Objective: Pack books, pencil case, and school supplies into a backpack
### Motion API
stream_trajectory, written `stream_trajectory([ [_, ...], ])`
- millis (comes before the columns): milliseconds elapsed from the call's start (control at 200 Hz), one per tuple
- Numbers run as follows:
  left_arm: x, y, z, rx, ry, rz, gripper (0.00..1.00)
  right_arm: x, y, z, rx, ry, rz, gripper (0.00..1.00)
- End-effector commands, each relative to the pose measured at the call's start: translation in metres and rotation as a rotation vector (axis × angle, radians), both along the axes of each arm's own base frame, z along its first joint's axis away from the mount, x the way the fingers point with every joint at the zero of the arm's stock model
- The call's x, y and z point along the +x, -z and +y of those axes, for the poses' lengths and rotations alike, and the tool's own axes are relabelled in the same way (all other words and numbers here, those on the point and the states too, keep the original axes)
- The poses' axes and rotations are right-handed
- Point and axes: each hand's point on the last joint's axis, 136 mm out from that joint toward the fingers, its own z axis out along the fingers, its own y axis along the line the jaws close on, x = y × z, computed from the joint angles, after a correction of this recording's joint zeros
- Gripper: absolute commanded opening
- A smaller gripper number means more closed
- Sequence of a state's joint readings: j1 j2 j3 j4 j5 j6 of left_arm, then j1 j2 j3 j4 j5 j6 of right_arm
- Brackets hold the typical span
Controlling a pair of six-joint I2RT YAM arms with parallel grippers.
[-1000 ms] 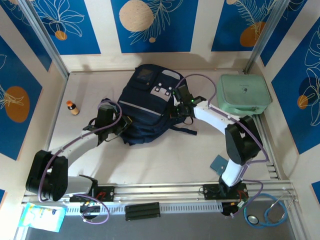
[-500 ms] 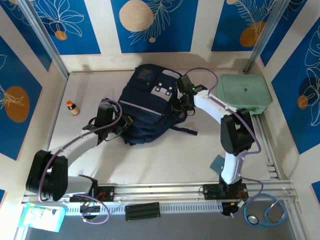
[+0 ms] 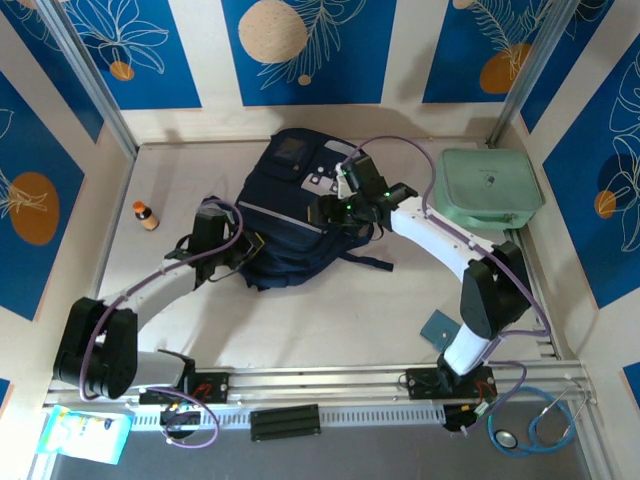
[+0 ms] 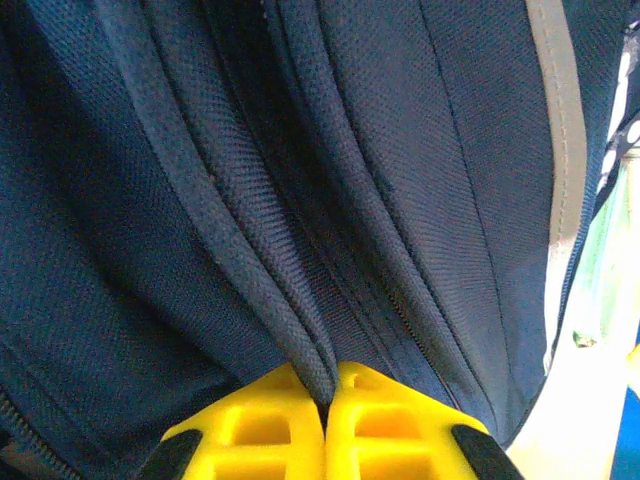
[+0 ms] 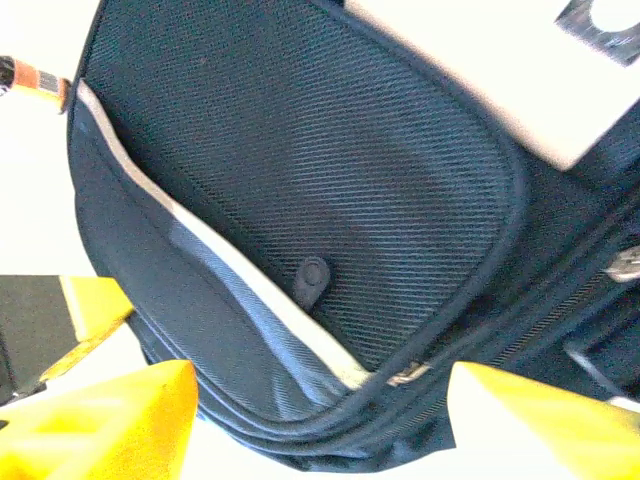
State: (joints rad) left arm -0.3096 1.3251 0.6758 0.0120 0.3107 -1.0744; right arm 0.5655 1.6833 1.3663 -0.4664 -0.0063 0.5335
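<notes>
You are early in the packing: the backpack (image 3: 290,225) lies front up mid-table (image 3: 300,320), toward the far side. The teal booklet (image 3: 437,327) is out at the near right, and you cannot tell whether any book is inside. Your left gripper (image 4: 326,388) is pinched together on a fold of the backpack's near-left edge, while your right gripper (image 5: 320,425) hangs over its front, jaws apart with nothing between them. The backpack's long axis runs near to far, leaning slightly right, with the patched pocket end farthest from you.
</notes>
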Motion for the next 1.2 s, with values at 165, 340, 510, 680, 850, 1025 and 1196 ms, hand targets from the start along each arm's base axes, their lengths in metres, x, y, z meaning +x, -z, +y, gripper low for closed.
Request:
stream_trajectory([
  [165,0.001,-0.004,-0.007,-0.04,0.035,-0.024,0.07,0.019,0.032,0.001,-0.004,0.145,0.109,0.74],
  [340,0.001,-0.003,-0.008,-0.041,0.037,-0.025,0.07,0.028,0.042,0.002,0.023,0.136,0.128,0.75],
  [510,0.001,-0.003,-0.009,-0.046,0.043,-0.022,0.07,0.036,0.038,0.008,0.018,0.09,0.105,0.75],
  [680,0.001,-0.002,-0.008,-0.043,0.038,-0.02,0.07,0.046,0.03,-0.003,-0.017,0.126,0.054,0.74],
  [850,0.003,-0.004,-0.009,-0.046,0.038,-0.025,0.07,0.044,0.036,0.012,0.005,0.051,0.064,0.74],
  [1025,0.005,-0.005,-0.01,-0.049,0.04,-0.025,0.07,0.01,0.052,0.03,-0.041,-0.069,0.103,0.74],
  [1196,0.013,-0.009,-0.013,-0.071,0.038,-0.032,0.07,-0.03,0.063,0.025,-0.063,-0.104,0.146,0.74],
])
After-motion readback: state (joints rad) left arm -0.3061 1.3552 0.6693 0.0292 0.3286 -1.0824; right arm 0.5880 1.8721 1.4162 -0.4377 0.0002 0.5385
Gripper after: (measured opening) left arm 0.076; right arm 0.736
